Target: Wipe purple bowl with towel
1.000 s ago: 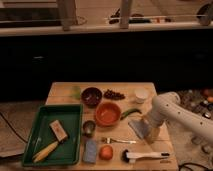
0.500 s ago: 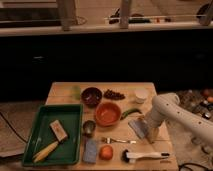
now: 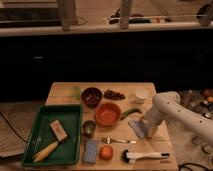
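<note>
Little has moved since half a second ago: my gripper (image 3: 146, 125) stays low at the towel (image 3: 136, 130), right of the orange bowl (image 3: 108, 114). I cannot tell its grip. Farther left sits the purple bowl (image 3: 91, 96), well apart.

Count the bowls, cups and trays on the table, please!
Bowls: 2 (purple bowl, orange bowl)
Cups: 2 (metal cup, white cup)
Trays: 1 (green tray)
Total: 5
The gripper hangs over the towel, right of the orange bowl.
</note>
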`<state>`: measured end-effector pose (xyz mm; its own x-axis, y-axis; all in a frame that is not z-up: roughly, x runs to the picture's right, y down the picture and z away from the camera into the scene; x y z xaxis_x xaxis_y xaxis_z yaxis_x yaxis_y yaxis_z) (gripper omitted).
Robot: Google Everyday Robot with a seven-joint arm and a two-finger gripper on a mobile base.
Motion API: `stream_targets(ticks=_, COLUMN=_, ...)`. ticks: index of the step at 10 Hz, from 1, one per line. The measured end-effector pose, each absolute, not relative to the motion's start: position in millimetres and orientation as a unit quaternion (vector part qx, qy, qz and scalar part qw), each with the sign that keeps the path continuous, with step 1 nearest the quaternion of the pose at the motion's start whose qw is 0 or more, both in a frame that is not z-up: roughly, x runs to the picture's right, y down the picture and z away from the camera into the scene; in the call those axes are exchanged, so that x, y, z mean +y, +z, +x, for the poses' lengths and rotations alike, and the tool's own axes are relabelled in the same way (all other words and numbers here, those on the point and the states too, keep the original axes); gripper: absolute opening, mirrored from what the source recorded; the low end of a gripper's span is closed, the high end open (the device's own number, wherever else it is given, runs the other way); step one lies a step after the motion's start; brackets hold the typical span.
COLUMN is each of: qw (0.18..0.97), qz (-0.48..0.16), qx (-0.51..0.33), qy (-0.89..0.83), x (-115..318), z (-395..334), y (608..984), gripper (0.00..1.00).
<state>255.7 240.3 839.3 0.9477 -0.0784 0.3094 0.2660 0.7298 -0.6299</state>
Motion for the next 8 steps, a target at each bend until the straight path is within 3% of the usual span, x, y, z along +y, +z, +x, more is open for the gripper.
stream_targets(ticks=1, qw=0.919, qz=-0.36, qx=-0.131, qy=-0.097, x=243.6, z=255.9, y=836.9, gripper=0.01)
stream_targets(ticks=8, qw=0.919, qz=-0.346, qx=-0.15, qy=-0.115, x=229.5, z=241.2, y=824.2, gripper=0.0)
